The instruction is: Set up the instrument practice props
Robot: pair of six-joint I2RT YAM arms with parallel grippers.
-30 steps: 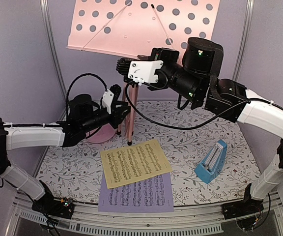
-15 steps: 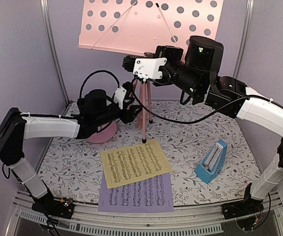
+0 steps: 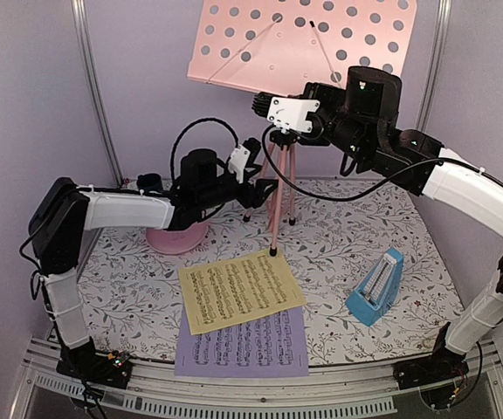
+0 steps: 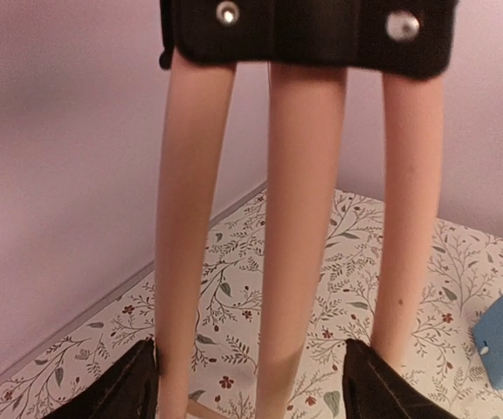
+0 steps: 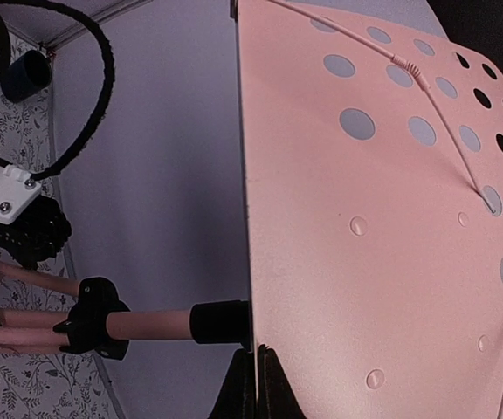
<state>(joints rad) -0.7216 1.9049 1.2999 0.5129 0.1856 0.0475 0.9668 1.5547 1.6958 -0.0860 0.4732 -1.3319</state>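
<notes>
Music stand [image 3: 299, 44] is upright at the back middle of the counter [image 3: 347, 236], with its front leg tip right by the far edge of the yellow sheet [image 3: 241, 288]. We see the right claw [image 5: 256, 380] pressed together, pinching the lower lip of the perforated desk [image 5: 365, 218]. Left claw [image 4: 253, 388] is spread wide with the tripod legs [image 4: 295, 218] between its fingers. Blue metronome [image 3: 375, 286] sits off to the right.

table [image 3: 365, 223]: floral cover | left of left gripper [image 3: 267, 186]: pink plate [image 3: 177, 241] | nearer the bases than it: yellow sheet [image 3: 241, 288] atop lavender sheet [image 3: 251, 351] | far right: blue metronome [image 3: 376, 288]
</notes>
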